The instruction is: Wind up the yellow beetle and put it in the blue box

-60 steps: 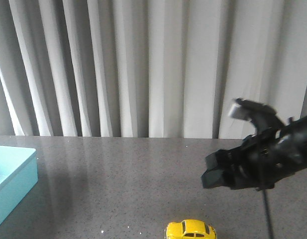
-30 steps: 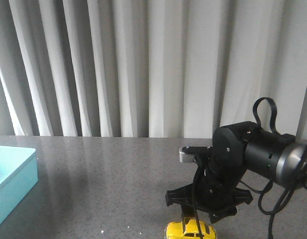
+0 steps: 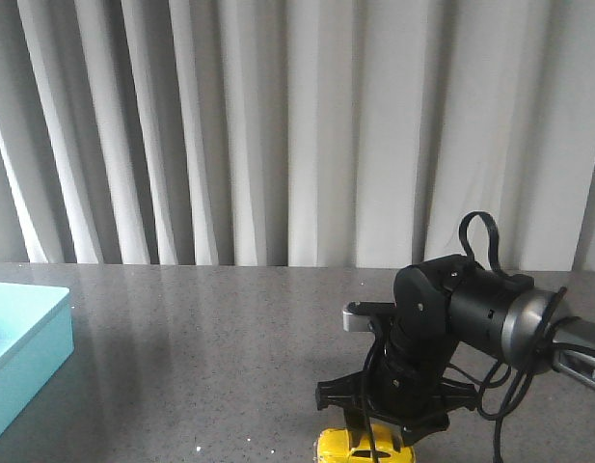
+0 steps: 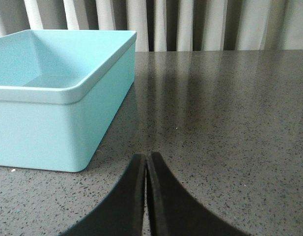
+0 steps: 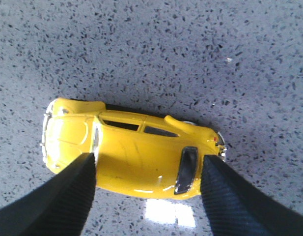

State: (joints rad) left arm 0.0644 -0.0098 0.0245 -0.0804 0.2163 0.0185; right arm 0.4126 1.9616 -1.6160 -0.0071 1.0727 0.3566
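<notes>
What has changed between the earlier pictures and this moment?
The right tool has swung in from the right and come down over the yellow beetle; its fingers now straddle the car, open, with no grip yet. The beetle, the blue box and the shut left tool look as before.

No readable text is showing anywhere. Pale marks are sitting on the grey link of the right arm [image 3: 579, 359] at the front view's right edge, but they are cut off by the frame and too small to read. The yellow beetle [image 5: 134, 152], the blue box [image 4: 58, 93] and the speckled table [image 4: 225, 103] are carrying no lettering, labels, brands or numbers.
</notes>
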